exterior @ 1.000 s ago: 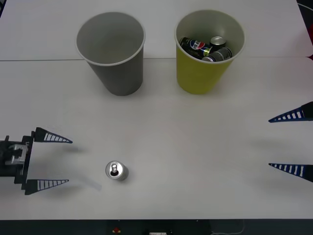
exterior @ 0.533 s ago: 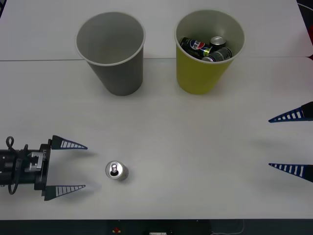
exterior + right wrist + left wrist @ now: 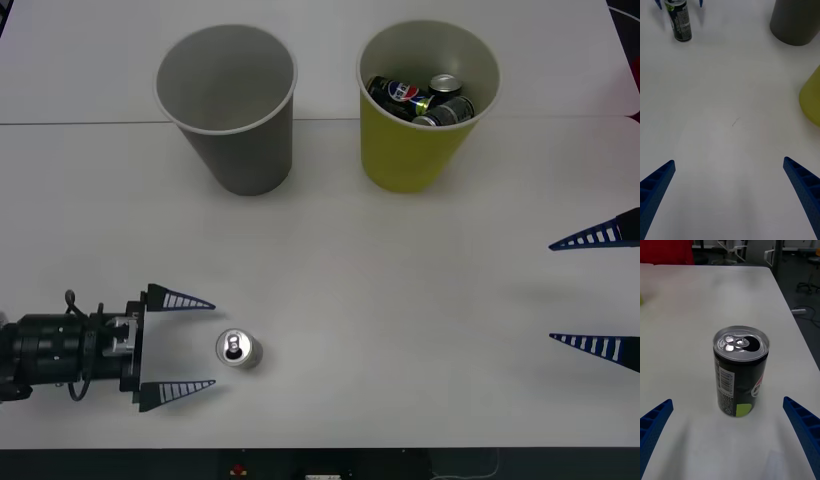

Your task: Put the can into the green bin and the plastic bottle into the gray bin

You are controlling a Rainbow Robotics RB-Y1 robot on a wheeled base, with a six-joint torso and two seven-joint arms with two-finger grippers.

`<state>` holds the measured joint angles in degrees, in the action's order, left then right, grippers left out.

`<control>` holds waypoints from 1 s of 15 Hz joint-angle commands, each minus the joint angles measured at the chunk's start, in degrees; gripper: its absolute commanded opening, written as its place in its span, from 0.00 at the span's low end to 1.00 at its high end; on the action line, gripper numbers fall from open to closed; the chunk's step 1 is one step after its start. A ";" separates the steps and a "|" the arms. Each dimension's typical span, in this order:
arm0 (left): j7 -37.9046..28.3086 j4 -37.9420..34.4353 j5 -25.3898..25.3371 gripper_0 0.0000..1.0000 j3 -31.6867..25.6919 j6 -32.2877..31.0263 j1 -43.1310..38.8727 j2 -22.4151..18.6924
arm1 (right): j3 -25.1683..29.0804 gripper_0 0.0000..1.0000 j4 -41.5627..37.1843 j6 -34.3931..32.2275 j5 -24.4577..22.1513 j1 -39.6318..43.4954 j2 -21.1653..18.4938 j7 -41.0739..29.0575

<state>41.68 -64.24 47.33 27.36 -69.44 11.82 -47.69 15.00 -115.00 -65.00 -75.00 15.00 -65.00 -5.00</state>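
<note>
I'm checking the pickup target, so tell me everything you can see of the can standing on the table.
The can is a small aluminium drinks can, upright on the white table. Its silver top has a pull tab and an open mouth; the dark side carries a barcode and a green patch. Nothing grips it: the open left gripper sits just beside it.

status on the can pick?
Left gripper open, level with upright dark aluminium can, not touching. Right gripper open, parked at table edge. Path to yellow-green bin clear.

The can (image 3: 740,371), upright ahead of the open jaws of the left gripper (image 3: 190,343), carries a barcode with small print too fine to read. A Pepsi-logo can (image 3: 399,93) lies inside the green bin (image 3: 420,150). No other text is legible.
</note>
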 commanded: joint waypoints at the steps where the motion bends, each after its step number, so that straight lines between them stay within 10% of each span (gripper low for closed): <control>1: 0.07 -0.01 -0.05 1.00 1.47 1.77 0.48 1.73 | 0.00 1.00 0.00 0.00 0.00 0.00 0.00 0.00; 13: 0.15 -0.01 0.22 1.00 4.02 5.99 1.28 6.30 | 0.00 1.00 0.00 0.00 0.00 0.00 0.00 0.00; 14: 0.15 -0.01 0.31 0.89 4.02 5.99 1.19 6.30 | 0.00 1.00 0.00 0.00 0.00 0.00 0.00 0.00; 15: -0.02 -0.01 0.31 0.46 4.28 5.99 1.19 6.30 | 0.00 1.00 0.00 0.00 0.00 0.00 0.00 0.00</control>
<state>41.78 -64.23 47.60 31.48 -63.45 13.04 -41.39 15.00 -115.00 -65.00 -75.00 15.00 -65.00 -5.00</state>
